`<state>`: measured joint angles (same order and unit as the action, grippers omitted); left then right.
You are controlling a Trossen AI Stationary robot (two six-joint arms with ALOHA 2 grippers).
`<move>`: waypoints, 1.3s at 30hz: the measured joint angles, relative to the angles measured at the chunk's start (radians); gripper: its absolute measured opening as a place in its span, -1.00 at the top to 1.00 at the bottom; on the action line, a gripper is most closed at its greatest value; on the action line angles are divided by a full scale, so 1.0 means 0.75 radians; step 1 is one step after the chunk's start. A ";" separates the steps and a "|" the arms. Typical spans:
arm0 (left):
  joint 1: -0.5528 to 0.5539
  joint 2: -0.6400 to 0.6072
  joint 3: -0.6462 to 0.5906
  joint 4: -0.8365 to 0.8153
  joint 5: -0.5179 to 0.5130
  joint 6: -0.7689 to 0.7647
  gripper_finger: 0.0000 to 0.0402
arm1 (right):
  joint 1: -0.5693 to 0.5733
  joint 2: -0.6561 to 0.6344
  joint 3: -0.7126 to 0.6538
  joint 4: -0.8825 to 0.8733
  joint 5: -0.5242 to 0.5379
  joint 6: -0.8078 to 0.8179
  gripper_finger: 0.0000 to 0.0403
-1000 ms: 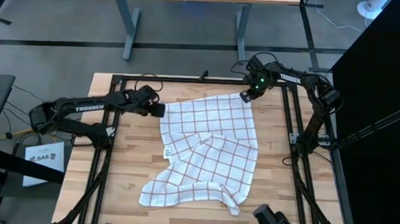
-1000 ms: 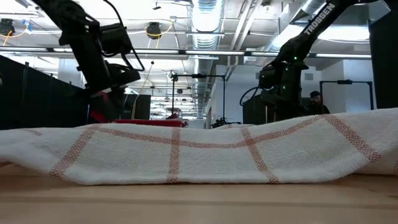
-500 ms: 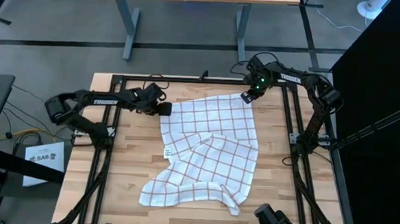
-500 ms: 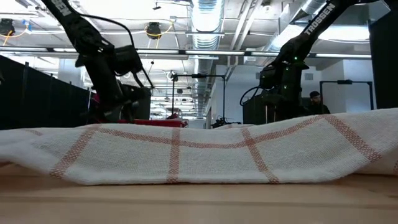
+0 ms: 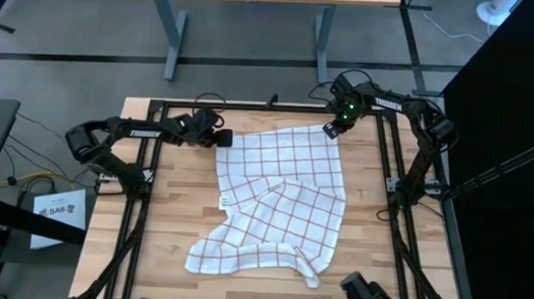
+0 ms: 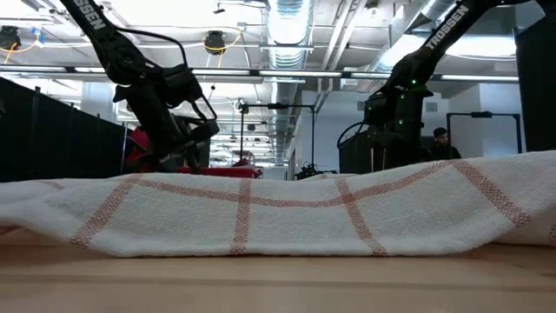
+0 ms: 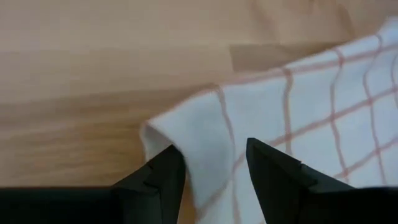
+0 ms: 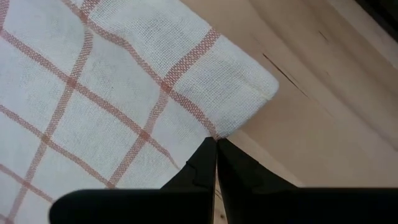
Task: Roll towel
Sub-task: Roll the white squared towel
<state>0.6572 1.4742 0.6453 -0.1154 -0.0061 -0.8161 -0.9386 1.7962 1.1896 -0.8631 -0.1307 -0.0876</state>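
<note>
Left arm reaches steeply down from the table's left side, its left gripper [image 5: 224, 139] at the towel's [image 5: 278, 200] far-left corner; fingers [image 7: 163, 174] spread, one on either side of the upturned corner, not yet pinching it. Right arm is bent over the far-right corner, right gripper [image 5: 328, 130] pressed shut with the cloth edge right at its fingertips [image 8: 216, 146]; whether the cloth is actually pinched between them I cannot tell. Versus a second ago: the left gripper has advanced further onto the corner and sits a little farther back on the table [image 5: 172, 209]; right arm and towel unchanged. The towel lies rumpled, spreading away from both grippers toward the near edge, long axis running far-right to near-left.
</note>
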 joint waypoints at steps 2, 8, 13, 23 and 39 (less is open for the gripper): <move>0.010 0.000 0.000 0.001 -0.028 0.027 0.25 | 0.001 0.000 0.000 -0.002 0.000 0.000 1.00; 0.021 0.000 0.000 0.003 -0.037 0.078 0.67 | 0.006 0.000 0.000 -0.002 0.000 0.000 1.00; 0.025 -0.003 0.000 0.027 -0.079 0.119 0.96 | 0.006 0.000 0.000 -0.010 0.000 0.001 1.00; 0.057 -0.214 0.001 0.081 -0.287 0.210 1.00 | 0.006 0.000 0.000 -0.029 0.000 0.001 1.00; 0.255 -0.226 -0.001 0.010 -0.268 0.425 1.00 | 0.015 -0.002 -0.001 -0.033 -0.001 0.001 1.00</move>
<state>0.8481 1.3043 0.6448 -0.1083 -0.2069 -0.4977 -0.9272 1.7947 1.1892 -0.8876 -0.1317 -0.0872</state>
